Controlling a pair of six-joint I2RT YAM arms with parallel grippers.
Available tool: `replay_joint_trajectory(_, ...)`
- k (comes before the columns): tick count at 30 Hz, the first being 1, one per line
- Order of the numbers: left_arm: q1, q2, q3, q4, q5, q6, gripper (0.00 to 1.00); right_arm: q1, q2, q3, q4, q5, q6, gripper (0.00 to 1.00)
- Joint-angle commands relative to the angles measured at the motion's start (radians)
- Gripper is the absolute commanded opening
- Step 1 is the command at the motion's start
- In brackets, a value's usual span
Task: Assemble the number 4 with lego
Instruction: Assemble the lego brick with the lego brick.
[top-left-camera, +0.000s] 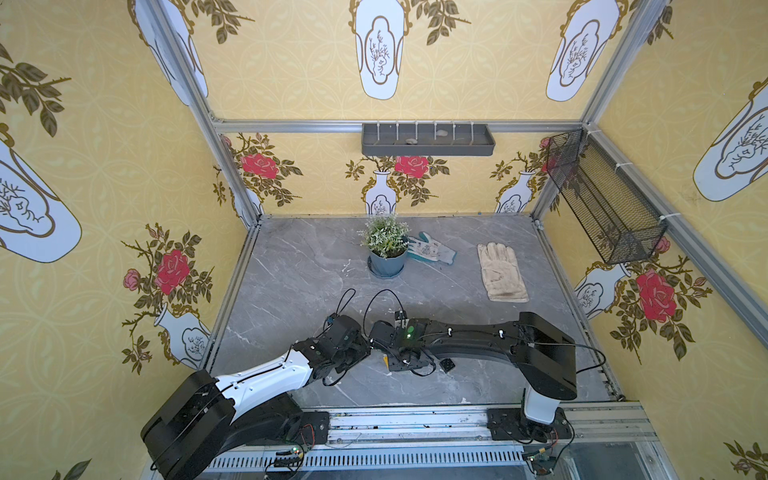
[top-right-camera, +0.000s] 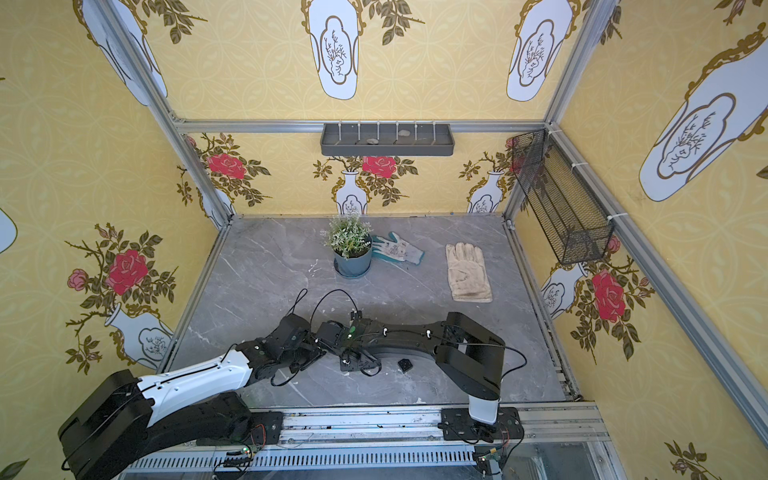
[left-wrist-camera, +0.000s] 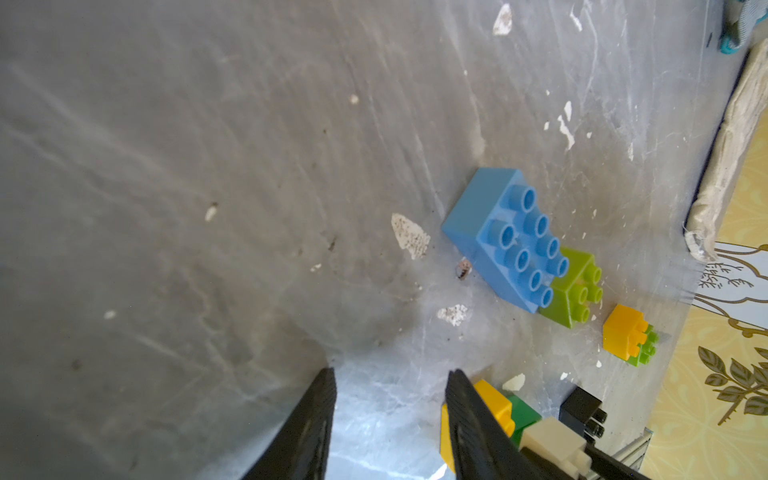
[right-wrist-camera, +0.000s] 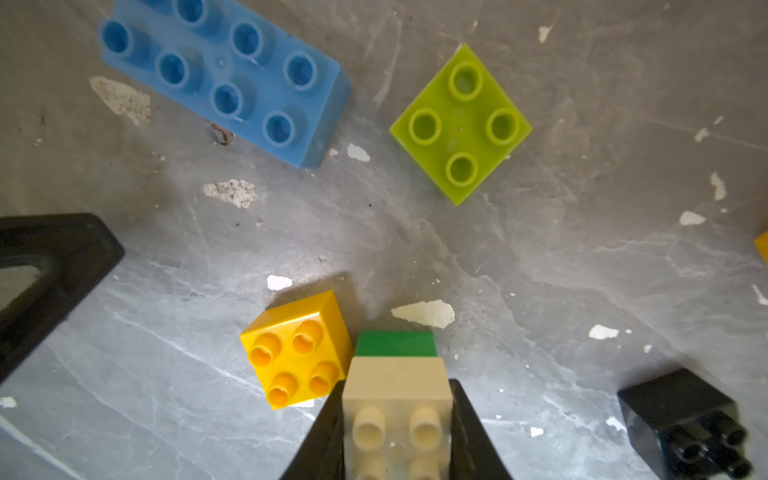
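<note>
— My jaws first: my right gripper (right-wrist-camera: 397, 395) is clenched on the white brick (right-wrist-camera: 397, 376), which sits on the dark green brick (right-wrist-camera: 395, 344). My left gripper (left-wrist-camera: 390, 374) stands released, with nothing between its fingers.

— And which way does that stack point?

— Its long axis runs straight out from my right jaws. The green end is away from the wrist, down toward the table (right-wrist-camera: 582, 257), and the white studs face back up at the wrist.

— What goes on those studs?

— The black brick (right-wrist-camera: 681, 419), I judge, since the stem of the 4 wants it. It stands upright, on the far side of my right gripper from my left one.

— So which arm is nearer to it?

— The right, but it is busy. The free left gripper has the yellow brick (left-wrist-camera: 494, 399) just beside one finger instead. That brick is also just beside the held stack, and I cannot tell whether they touch.

— The rest?

— The blue brick (right-wrist-camera: 224, 75) and the lime brick (right-wrist-camera: 461, 124) lie loose farther out ahead, studs up, apart from each other.
</note>
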Motion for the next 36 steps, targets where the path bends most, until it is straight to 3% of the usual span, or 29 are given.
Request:
replay_joint_trajectory(1,0.001,0.013,-0.002,-0.034,0.006,0.002,0.47,0.003,-0.003,-0.011,-0.012,-0.005,0.014,0.13)
replay_joint_trajectory(22,0.001,0.045,0.017,-0.037,0.01,0.013,0.48,0.023,0.0,0.001,-0.017,0.014,0.034,0.16)
replay_joint_trajectory(36,0.001,0.034,0.017,-0.048,0.006,0.01,0.48,0.026,0.058,-0.128,0.058,-0.051,0.076,0.12)
